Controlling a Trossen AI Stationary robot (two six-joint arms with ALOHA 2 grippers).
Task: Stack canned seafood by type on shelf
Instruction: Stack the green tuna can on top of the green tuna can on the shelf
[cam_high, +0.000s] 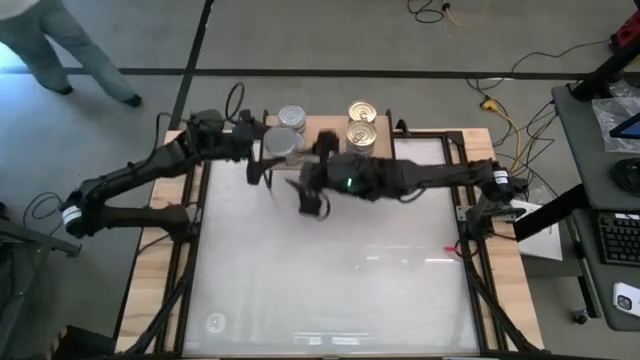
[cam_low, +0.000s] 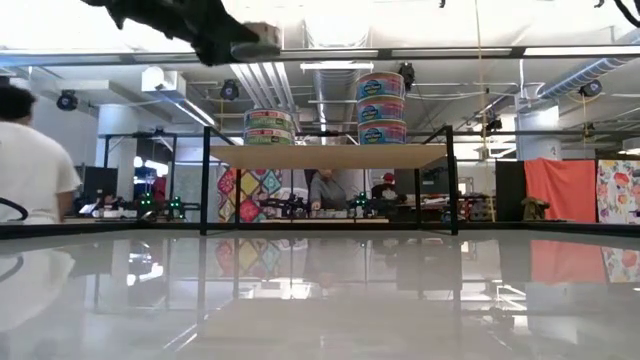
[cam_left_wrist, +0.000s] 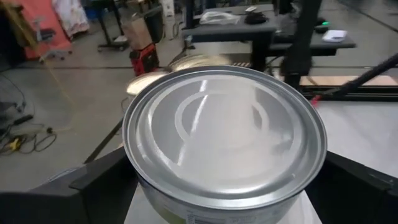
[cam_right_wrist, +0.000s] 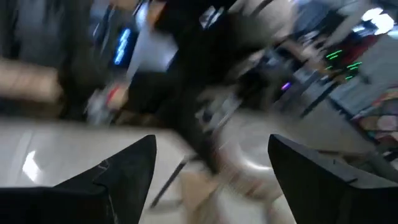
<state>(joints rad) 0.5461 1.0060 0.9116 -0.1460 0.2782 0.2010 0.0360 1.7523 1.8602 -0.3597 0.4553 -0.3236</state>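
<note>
The shelf (cam_low: 330, 155), a light plank on thin black legs, stands at the table's far edge. On it are a two-high stack of silver-topped tins (cam_low: 268, 127) (cam_high: 291, 117) and a three-high stack of gold-topped tins (cam_low: 381, 105) (cam_high: 361, 135), with another gold top (cam_high: 362, 110) behind. My left gripper (cam_high: 272, 150) (cam_left_wrist: 217, 180) is shut on one more silver-topped tin (cam_high: 283, 143) (cam_low: 250, 40), high above the plank near the silver stack. My right gripper (cam_high: 312, 200) (cam_right_wrist: 211, 162) is open and empty, over the table just near of the shelf. My left gripper pinches the silver-topped tin by its side wall (cam_left_wrist: 140, 186), one finger (cam_left_wrist: 106, 180) on each of two opposite sides. The fingers come roughly level from the table's left. The tin sits upright with its lid (cam_left_wrist: 224, 124) up, lifted clear of the shelf and the stacks.
The white table top (cam_high: 330, 290) lies bare-looking between the arms and the near edge. A person (cam_high: 60, 50) walks beyond the far-left corner and shows at the left of the low view (cam_low: 30, 160). Cables (cam_high: 500, 110) and a desk (cam_high: 610, 180) lie to the right.
</note>
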